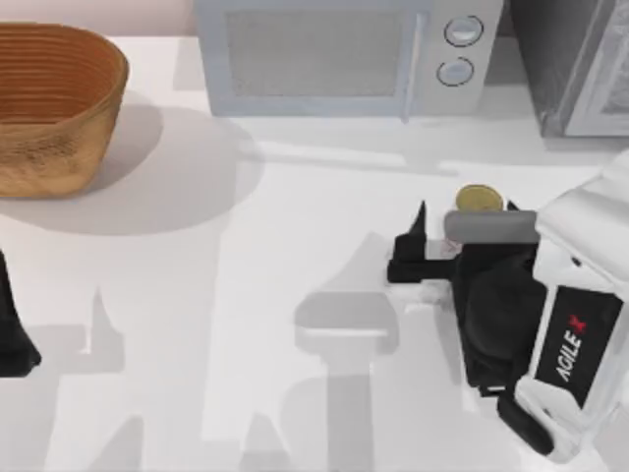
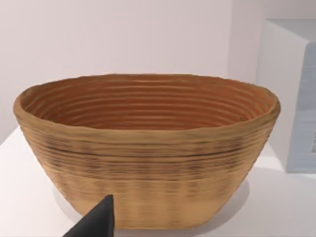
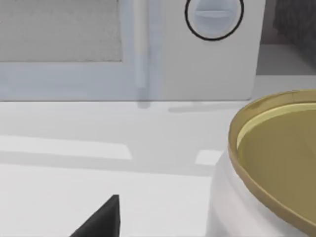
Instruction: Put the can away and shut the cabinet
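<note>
One can [image 1: 479, 200] stands upright at the right of the frame, gold lid up, below the microwave [image 1: 339, 54]. I hold my right gripper [image 1: 437, 236] beside it, fingers spread wide, one dark fingertip [image 1: 419, 218] well apart from it. The cabinet [image 1: 575, 59] fills the upper right corner. My left arm [image 1: 15, 329] sits parked at the left edge, below the wicker basket [image 1: 54, 103].

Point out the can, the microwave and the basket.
can [image 3: 276, 148], right wrist view, on its dull gold lid.
microwave [image 1: 314, 54], top view, on its front door panel.
basket [image 2: 148, 163], left wrist view, on its woven outer wall.
</note>
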Controlling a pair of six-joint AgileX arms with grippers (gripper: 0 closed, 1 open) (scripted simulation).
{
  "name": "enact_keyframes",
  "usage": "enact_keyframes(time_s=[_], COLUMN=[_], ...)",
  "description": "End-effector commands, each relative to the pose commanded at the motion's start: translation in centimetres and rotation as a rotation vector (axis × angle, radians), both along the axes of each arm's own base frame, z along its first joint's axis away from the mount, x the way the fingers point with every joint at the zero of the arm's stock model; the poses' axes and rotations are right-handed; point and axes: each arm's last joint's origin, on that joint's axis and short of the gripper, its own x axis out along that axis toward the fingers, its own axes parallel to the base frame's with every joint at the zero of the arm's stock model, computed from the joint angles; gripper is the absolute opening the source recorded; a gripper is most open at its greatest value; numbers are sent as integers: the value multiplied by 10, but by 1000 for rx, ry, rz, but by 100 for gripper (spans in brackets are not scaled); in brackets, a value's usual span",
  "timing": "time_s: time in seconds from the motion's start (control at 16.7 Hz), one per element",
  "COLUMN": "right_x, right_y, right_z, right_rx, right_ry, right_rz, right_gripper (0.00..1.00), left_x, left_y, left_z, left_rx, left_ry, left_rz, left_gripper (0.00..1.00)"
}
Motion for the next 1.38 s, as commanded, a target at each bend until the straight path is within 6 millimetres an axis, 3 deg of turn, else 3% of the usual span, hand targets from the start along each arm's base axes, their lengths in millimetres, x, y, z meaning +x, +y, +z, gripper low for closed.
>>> enact_keyframes(time_s=[0.66, 1.26, 1.38], right_x=[0, 0, 2], right_y=[0, 0, 2], right_z=[0, 1, 8], right_rx=[0, 1, 2], right_ry=[0, 0, -2], right_rz=[0, 1, 4], right_gripper=[2, 0, 0], left_x=[0, 0, 0], left_y=[0, 0, 0], left_z=[0, 0, 0], left_rx=[0, 0, 0], left_ry=[0, 0, 0], left_rz=[0, 0, 0], left_gripper=[100, 100, 100])
